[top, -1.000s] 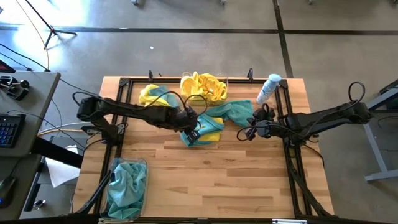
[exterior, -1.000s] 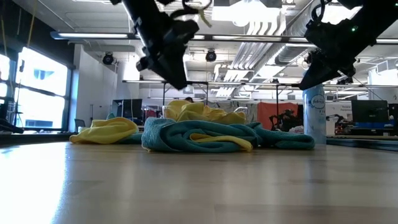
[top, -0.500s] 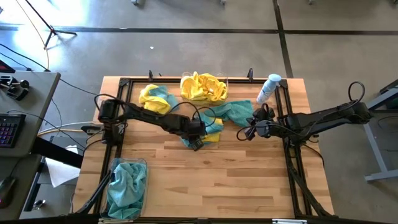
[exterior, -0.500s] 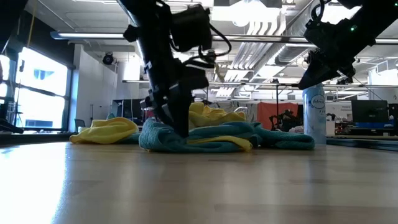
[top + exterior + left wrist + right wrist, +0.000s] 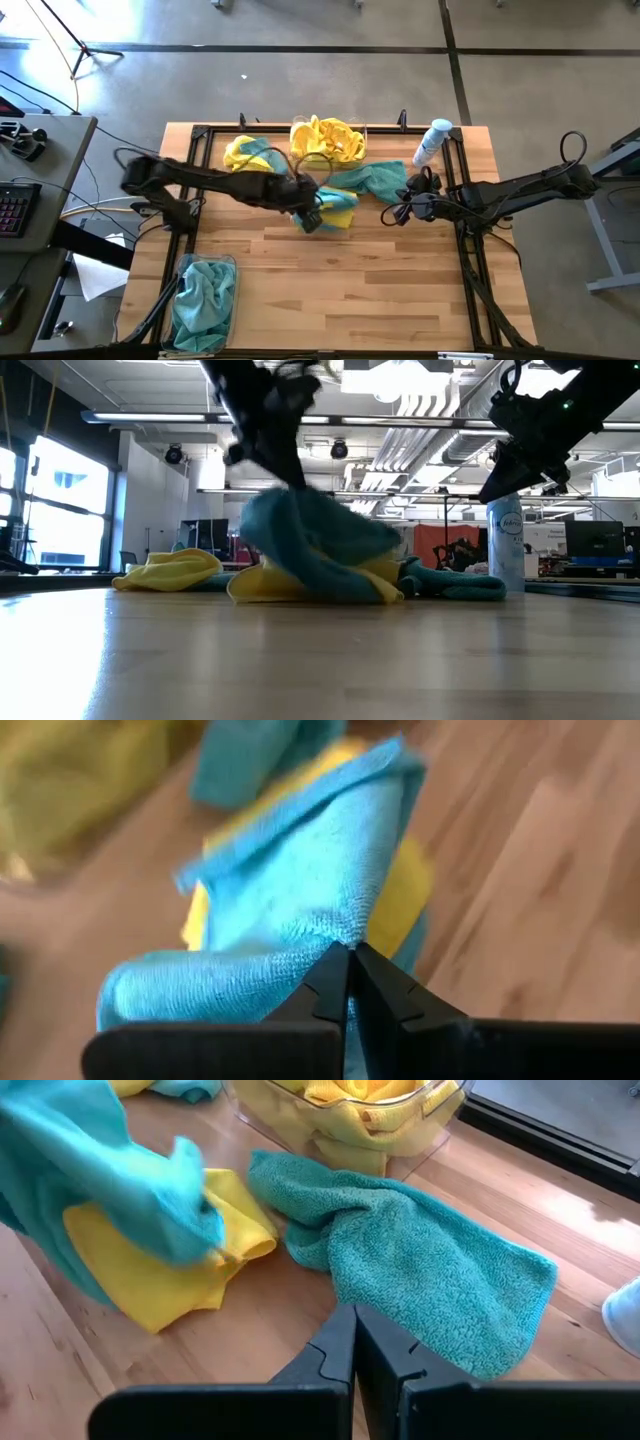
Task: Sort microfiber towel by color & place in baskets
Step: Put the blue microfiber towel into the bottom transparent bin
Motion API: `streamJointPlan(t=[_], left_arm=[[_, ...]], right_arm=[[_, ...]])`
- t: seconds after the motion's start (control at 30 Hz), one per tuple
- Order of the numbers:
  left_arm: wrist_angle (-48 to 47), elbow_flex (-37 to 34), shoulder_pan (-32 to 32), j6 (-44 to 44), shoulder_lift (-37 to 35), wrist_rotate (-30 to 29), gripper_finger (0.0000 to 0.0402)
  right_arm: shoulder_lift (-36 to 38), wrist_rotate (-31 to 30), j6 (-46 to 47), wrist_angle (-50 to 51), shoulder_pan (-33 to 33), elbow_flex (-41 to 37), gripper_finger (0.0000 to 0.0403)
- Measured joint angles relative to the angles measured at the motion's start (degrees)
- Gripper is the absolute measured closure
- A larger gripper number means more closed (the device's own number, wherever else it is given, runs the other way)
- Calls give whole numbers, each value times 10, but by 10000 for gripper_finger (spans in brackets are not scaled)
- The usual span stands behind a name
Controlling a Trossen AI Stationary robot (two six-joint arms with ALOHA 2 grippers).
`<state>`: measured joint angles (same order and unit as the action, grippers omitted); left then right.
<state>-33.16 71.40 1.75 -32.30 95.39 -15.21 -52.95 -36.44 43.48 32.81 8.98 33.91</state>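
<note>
My left gripper (image 5: pixel 290 472) is shut on a teal-blue microfiber towel (image 5: pixel 312 538) above the pile at mid-table, also seen as my left gripper (image 5: pixel 307 207) in the high view. A yellow towel (image 5: pixel 341 203) lies under it. Another teal towel (image 5: pixel 420 1270) lies flat toward the right. A yellow and a teal cloth (image 5: pixel 249 152) lie near the far edge. One clear basket (image 5: pixel 328 138) holds yellow towels, another basket (image 5: pixel 203 290) at the near left holds teal ones. My right gripper (image 5: pixel 396 213) hovers shut right of the pile. My left gripper pinches a bunched fold (image 5: pixel 345 932) of the teal towel between its two fingertips (image 5: pixel 330 982), coming from above and pointing down. The towel hangs below the fingers, slack, and its lower part (image 5: pixel 345 582) still rests on the yellow towel.
A white-and-blue spray bottle (image 5: pixel 432 142) stands at the far right corner, near my right arm. Black frame rails (image 5: pixel 196 180) run along the table's left, right and far sides. Bare wood (image 5: pixel 350 280) stretches across the near half of the table.
My left gripper dropped onto the pile, took hold of the teal towel and rose again. The towel's top is now lifted off the pile while its lower part stays down, and more of the yellow towel beneath shows.
</note>
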Motion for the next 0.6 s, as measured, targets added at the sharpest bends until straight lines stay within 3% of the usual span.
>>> streamJointPlan(t=[0.4, 0.6], left_arm=[[0, 0, 43, 40, -192, -94, 401], [-1, 0, 66, 57, -269, -95, 401]], right_arm=[[0, 0, -4, -47, 0, 0, 403], [0, 4, -15, -73, 0, 0, 403]])
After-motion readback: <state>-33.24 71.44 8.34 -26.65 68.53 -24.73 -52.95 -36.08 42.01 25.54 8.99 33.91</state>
